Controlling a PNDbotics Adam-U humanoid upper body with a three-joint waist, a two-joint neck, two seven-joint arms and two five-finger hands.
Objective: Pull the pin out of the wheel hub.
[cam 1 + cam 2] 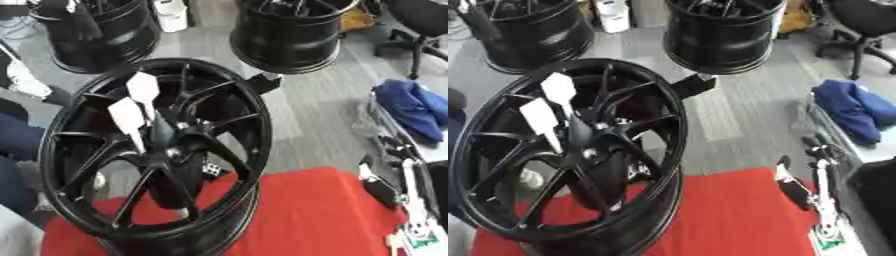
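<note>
Two blank white tags [136, 102] on wheel hub [153, 150]

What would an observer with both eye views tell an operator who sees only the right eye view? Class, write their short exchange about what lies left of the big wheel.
Operator: In my right eye view the wheel reaches the picture's left edge. What lies beyond it?
Observer: In the left eye view a dark blue mass shows just left of the wheel.
Operator: Anything else on that side?
Observer: Yes, the robot's left gripper is held in the air, left of the far left wheel.
</note>
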